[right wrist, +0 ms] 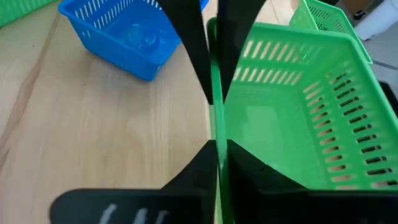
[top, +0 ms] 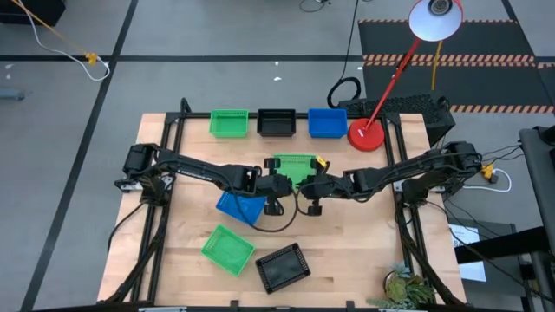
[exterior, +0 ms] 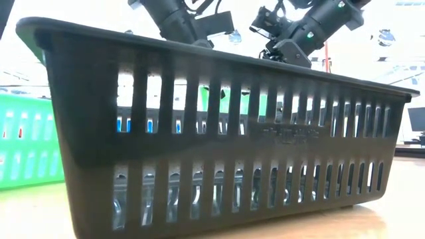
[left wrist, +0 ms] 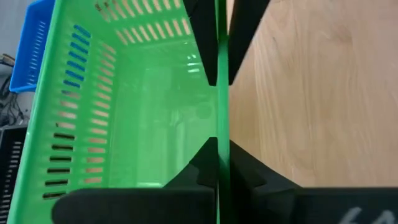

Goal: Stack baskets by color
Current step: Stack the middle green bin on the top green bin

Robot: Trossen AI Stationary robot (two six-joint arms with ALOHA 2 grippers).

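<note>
Wooden surface (top: 347,260): mid-surface green mesh-sided plastic basket (top: 293,167) is clamped at the same rim by left end effector (left wrist: 219,118) and right end effector (right wrist: 213,118). Likely light, flexy, slick; thin rim is the sensible hold.

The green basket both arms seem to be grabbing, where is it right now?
In the high view the green basket sits mid-table between the left gripper and right gripper, each clamped on its rim.
</note>
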